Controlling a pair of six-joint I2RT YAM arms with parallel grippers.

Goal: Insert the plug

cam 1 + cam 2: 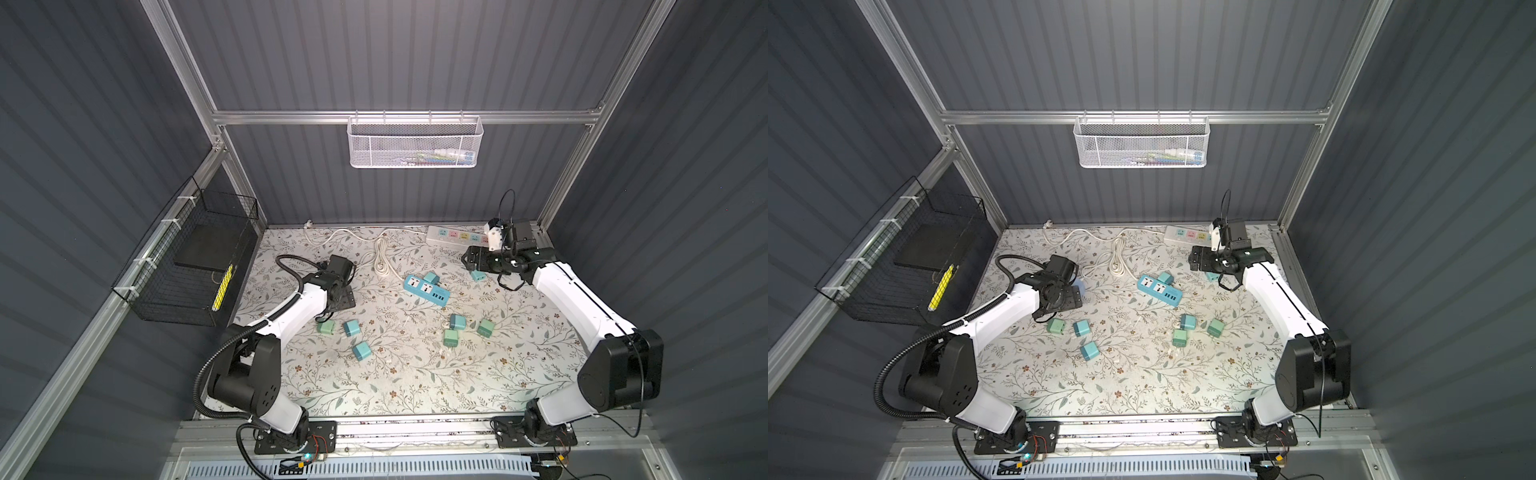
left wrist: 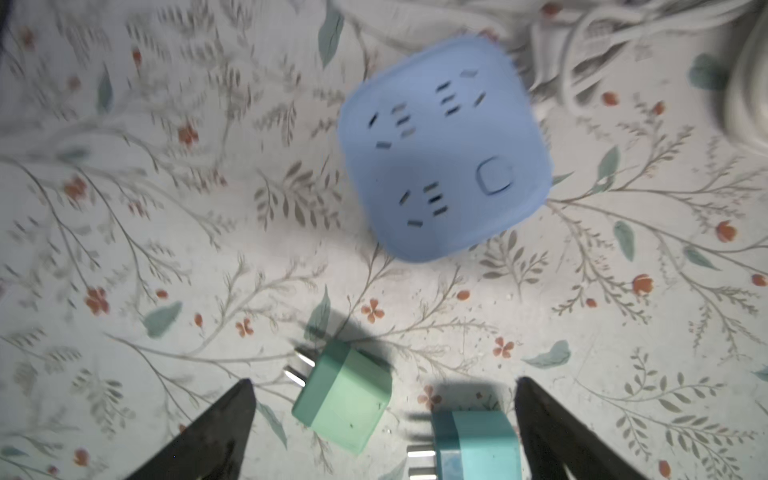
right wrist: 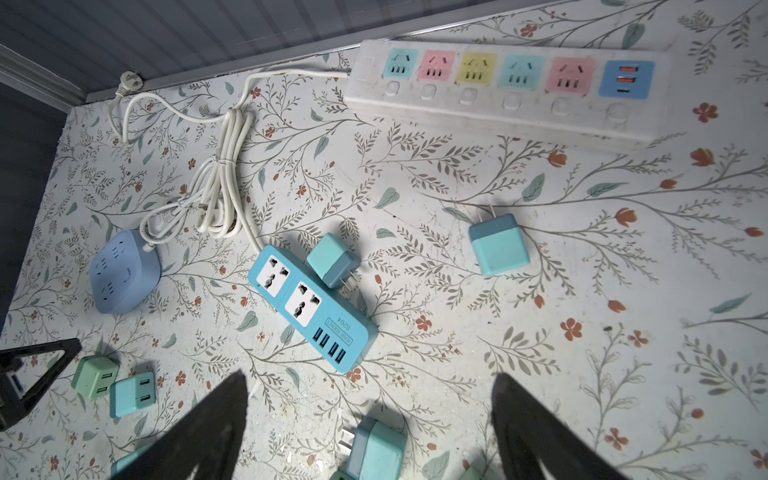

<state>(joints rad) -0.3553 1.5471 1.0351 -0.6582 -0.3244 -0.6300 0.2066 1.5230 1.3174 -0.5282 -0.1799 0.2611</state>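
Green plug (image 2: 343, 399) lies loose near left tool (image 2: 384, 381), fingers spread

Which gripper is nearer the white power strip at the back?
Right. The right gripper is just in front of the strip. The left gripper is far off on the left side, above two plugs, near the blue cube.

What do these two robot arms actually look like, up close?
Both arms have white shells with chunky black joints. The left arm trails a ribbed black hose; the right arm carries thin black wires. The left end effector and right end effector each end in two dark, pointed fingers.
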